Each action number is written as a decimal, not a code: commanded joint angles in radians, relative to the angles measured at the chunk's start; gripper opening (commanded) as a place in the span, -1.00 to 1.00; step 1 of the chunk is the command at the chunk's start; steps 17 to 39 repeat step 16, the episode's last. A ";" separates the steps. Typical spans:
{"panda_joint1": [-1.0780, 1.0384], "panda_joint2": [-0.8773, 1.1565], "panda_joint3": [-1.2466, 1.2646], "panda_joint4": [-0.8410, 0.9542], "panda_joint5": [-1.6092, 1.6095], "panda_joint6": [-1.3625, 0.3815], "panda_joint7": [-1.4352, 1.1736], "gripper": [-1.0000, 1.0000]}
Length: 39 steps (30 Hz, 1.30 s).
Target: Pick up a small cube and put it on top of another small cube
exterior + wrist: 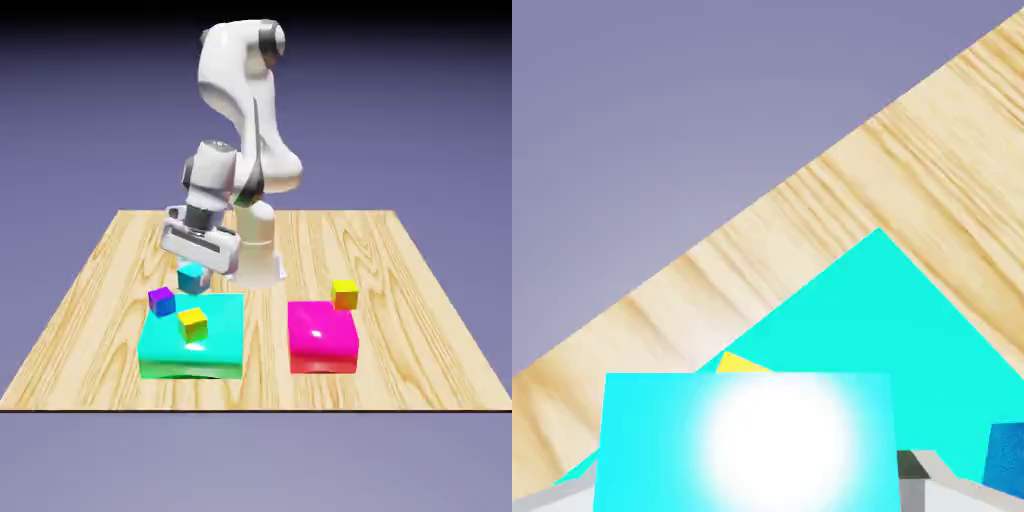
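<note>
The white two-finger gripper (pixel 194 268) pinches the small plain cyan cube (pixel 193 280) near the small purple cube (pixel 162 302) and the small yellow cube (pixel 193 325) on the large flat turquoise block (pixel 218 311); carried too low, it could knock either, and a tilted release might topple it
</note>
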 commanded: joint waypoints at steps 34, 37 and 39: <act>-0.471 0.194 0.462 -0.002 0.116 0.205 -0.070 1.00; -0.471 0.194 0.462 -0.002 0.116 0.205 -0.070 1.00; -0.471 0.194 0.462 -0.002 0.116 0.205 -0.070 1.00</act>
